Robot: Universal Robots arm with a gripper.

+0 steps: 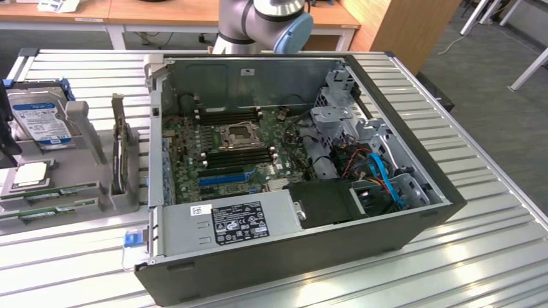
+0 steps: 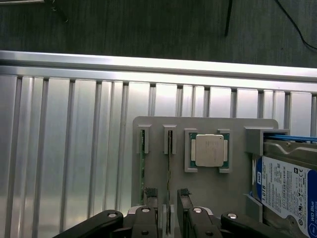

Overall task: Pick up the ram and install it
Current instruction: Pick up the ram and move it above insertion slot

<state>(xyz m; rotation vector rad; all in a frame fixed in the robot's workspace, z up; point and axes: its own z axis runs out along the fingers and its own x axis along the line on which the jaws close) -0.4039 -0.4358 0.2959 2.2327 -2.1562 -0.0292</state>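
Two ram sticks stand on edge in narrow slots of a grey holder tray [image 2: 208, 198]: one ram stick [image 2: 169, 163] runs between my fingertips, the other ram stick [image 2: 142, 163] lies beside it. My gripper [image 2: 167, 194] hangs open over the tray, with one black fingertip [image 2: 150, 194] on each side of the nearer stick and not touching it. In the exterior view the green sticks [image 1: 51, 191] lie at the left, in the tray [image 1: 115, 199] beside the open computer case [image 1: 299, 256]. The motherboard [image 1: 231, 160] shows long black slots [image 1: 240, 154] near the processor socket.
A processor chip [image 2: 209, 150] and a blue-labelled hard drive [image 2: 287, 193] share the tray. A wider card [image 1: 120, 147] stands upright in it. The power supply [image 1: 231, 221], drive cage [image 1: 342, 122] and cables [image 1: 381, 173] crowd the case on the ribbed aluminium table [image 1: 479, 244].
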